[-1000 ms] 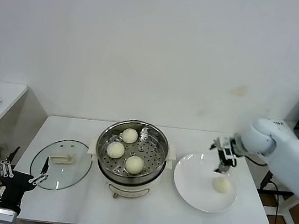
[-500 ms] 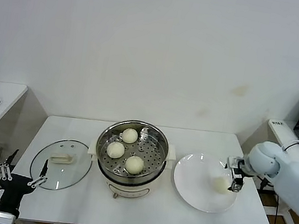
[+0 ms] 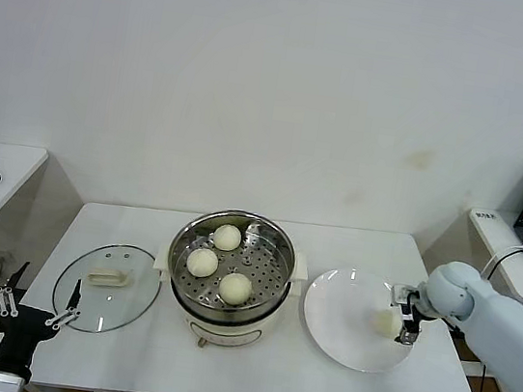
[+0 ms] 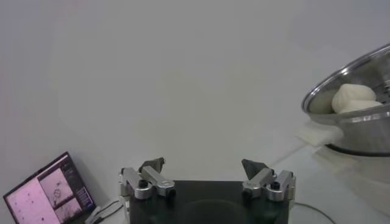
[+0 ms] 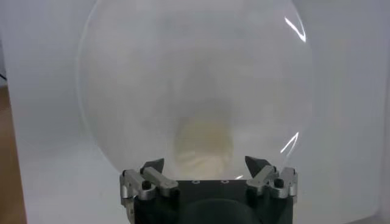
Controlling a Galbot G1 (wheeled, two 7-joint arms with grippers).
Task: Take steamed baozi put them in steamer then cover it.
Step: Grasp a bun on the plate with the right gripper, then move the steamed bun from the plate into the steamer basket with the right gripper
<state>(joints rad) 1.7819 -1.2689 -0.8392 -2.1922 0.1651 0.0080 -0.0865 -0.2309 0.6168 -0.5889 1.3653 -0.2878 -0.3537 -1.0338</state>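
Just ahead of open right gripper (image 5: 204, 167), last baozi (image 5: 203, 144) on plate (image 5: 122, 79)

We see our right gripper (image 3: 407, 318) low over the white plate (image 3: 339, 336), with the last baozi (image 3: 384, 322) just to its left, seemingly touching the fingers. Farther left, three baozi (image 3: 226, 237) sit in the open steamer (image 3: 230, 268); beyond it lies the cover (image 3: 108, 288). Our left gripper (image 3: 32, 305) hangs parked, fingers spread.
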